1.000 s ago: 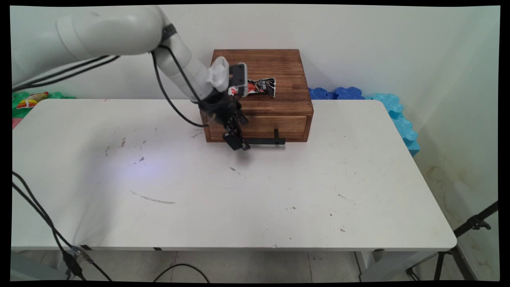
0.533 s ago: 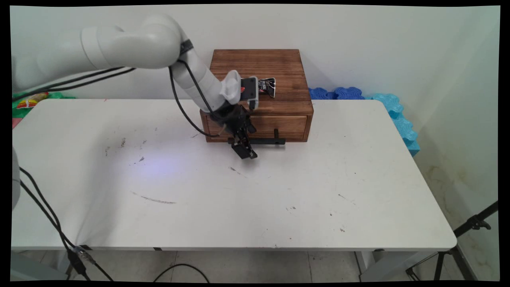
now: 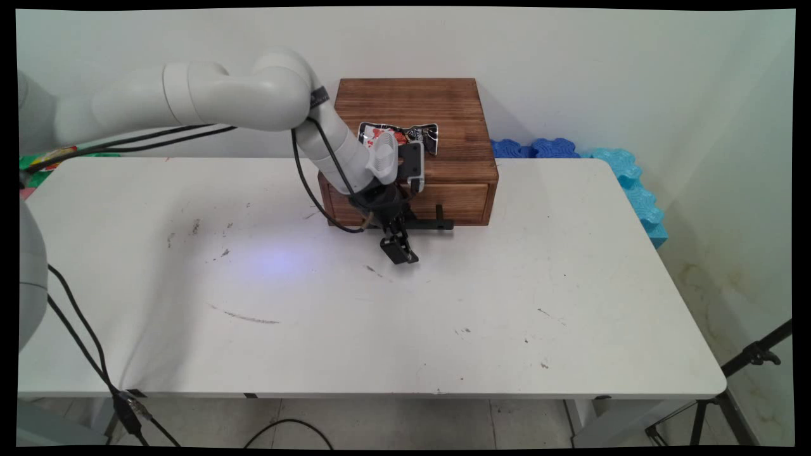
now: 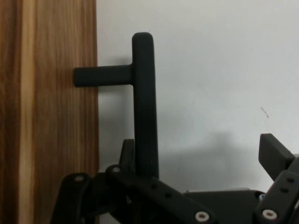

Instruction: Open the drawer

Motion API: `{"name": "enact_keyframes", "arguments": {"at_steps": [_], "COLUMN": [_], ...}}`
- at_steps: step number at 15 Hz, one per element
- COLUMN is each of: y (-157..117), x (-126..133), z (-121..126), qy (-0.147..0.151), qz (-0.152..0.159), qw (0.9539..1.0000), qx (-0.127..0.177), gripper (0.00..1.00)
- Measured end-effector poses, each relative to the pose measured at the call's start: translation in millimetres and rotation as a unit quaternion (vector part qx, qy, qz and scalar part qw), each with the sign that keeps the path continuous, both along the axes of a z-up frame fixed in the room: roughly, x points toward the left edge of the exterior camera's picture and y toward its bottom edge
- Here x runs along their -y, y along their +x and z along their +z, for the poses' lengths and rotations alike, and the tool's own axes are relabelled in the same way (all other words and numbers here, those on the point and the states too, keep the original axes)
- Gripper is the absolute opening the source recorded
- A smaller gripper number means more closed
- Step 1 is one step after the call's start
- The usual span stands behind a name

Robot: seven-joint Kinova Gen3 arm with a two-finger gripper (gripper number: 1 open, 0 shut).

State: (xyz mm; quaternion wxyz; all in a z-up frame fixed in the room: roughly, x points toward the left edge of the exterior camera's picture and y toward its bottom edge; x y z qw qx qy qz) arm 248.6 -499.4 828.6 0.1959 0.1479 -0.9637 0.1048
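I logged the arm point(image 3: 209, 104) reaching in from the upper left, elbow bent above the back of the tabletop point(image 3: 380, 316), forearm angled down and to the right; the wrist sat directly in front of the wooden drawer box point(image 3: 412, 114); the gripper point(image 3: 399, 250) pointed down toward the tabletop, just in front of the drawer front point(image 3: 443, 201).

In the hand view the gripper point(image 4: 205, 161) showed its fingers spread wide; one finger point(image 4: 127, 156) lay between the drawer front point(image 4: 46, 116) and the black bar handle point(image 4: 144, 102), touching or almost touching the bar; the other finger point(image 4: 275, 156) stood well apart on the far side, over bare tabletop point(image 4: 224, 70); I could not tell whether the near finger pressed on the handle. The handle's post joined the wood near the bar's end.

In the main view the handle point(image 3: 431, 223) ran along the drawer's lower edge; the drawer appeared closed. A crumpled foil snack packet point(image 3: 405, 134) lay on top of the box, partly hidden by the wrist. Blue foam pieces point(image 3: 570, 149) sat behind the tabletop's right rear corner.
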Motion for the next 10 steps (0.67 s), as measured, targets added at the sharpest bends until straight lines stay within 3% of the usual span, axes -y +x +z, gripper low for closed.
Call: {"name": "enact_keyframes", "arguments": {"at_steps": [10], "y": [-15], "x": [-6], "z": [-15], "qy": [0.012], "qz": [0.011], "qw": [0.9999], "qx": [-0.001], "gripper": [1.0]}}
